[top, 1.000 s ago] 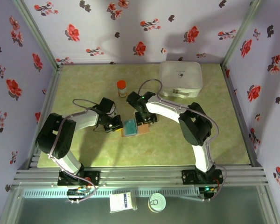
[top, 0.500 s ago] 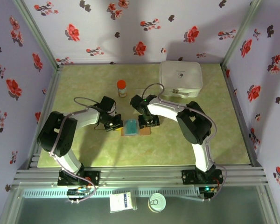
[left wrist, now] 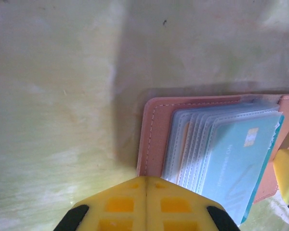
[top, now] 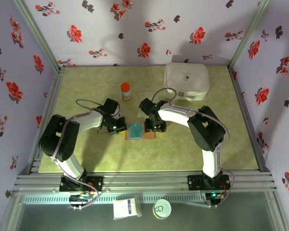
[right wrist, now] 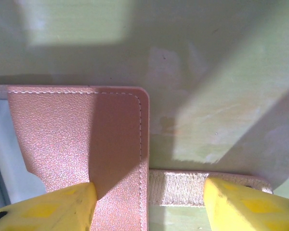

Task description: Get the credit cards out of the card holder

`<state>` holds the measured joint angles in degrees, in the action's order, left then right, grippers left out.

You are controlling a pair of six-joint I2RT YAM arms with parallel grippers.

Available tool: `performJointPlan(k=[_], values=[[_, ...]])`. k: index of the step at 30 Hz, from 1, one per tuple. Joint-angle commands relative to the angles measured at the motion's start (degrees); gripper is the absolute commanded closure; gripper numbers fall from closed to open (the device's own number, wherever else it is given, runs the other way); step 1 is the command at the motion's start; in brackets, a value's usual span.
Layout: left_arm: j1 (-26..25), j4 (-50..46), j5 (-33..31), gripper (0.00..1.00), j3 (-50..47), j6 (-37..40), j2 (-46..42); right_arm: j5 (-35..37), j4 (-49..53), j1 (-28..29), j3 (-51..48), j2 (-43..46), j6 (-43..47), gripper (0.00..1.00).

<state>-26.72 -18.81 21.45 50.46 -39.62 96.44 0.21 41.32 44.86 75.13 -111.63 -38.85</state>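
**Overhead and wrist views of the green table (top: 207, 144).** We note a white rounded-square case (top: 186, 82) at the far right and a small jar with an orange lid (top: 125, 90) beyond centre, both well apart from the work area. A white packet (top: 125, 208) and a round tin (top: 161, 209) lie on the ledge (top: 221, 211) in front of the arm bases.

The card holder (top: 140, 132) lies opened flat at mid-table, between the two grippers. The teal credit cards (top: 135, 128) sit in its pockets, the topmost face up. Nothing stands between either gripper and the holder.

The left arm (top: 82, 122) reaches in from the left with its elbow folded, and the left gripper (left wrist: 145, 190) sits at the holder's left edge. In its wrist view we see the yellow fingers pressed together with nothing between them, just at the brown stitched border, beside the fanned grey-blue sleeves (left wrist: 192, 139).

The right arm (top: 183, 115) curves in from the right, and the right gripper (right wrist: 149, 207) is low over the holder's right side. Its jaws are spread, one finger over the brown flap (right wrist: 82, 139) and the other at the end of the textured closure tab (right wrist: 183, 187). We cannot tell whether they touch the leather.
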Motion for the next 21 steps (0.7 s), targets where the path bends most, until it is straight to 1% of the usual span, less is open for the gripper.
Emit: performJointPlan(k=[1,6,10,16,19,21], values=[[0.4,-2.3,-1.1,0.98,2.2,1.8,-2.3,-0.5,1.2,0.1,-1.7,0.7,-2.5,0.38],[0.5,-4.3,-1.5,0.94,4.0,2.0,-3.3,1.0,2.3,0.0,-0.5,5.7,-1.7,0.39],[0.2,-6.5,-1.5,0.89,5.7,2.5,-4.1,-0.4,0.4,0.0,-1.6,10.1,-0.9,0.40],[-1.4,-6.8,-1.1,0.85,6.5,1.7,-4.7,-7.0,-4.1,-0.4,-1.4,11.8,0.2,0.44],[-2.5,-6.5,-1.2,0.85,6.8,1.3,-4.0,-10.8,-6.3,-0.5,-0.7,10.8,0.1,0.51],[-3.3,-6.0,-1.7,0.85,6.5,0.9,-3.6,-12.7,-7.6,-0.5,-0.5,9.8,0.0,0.54]])
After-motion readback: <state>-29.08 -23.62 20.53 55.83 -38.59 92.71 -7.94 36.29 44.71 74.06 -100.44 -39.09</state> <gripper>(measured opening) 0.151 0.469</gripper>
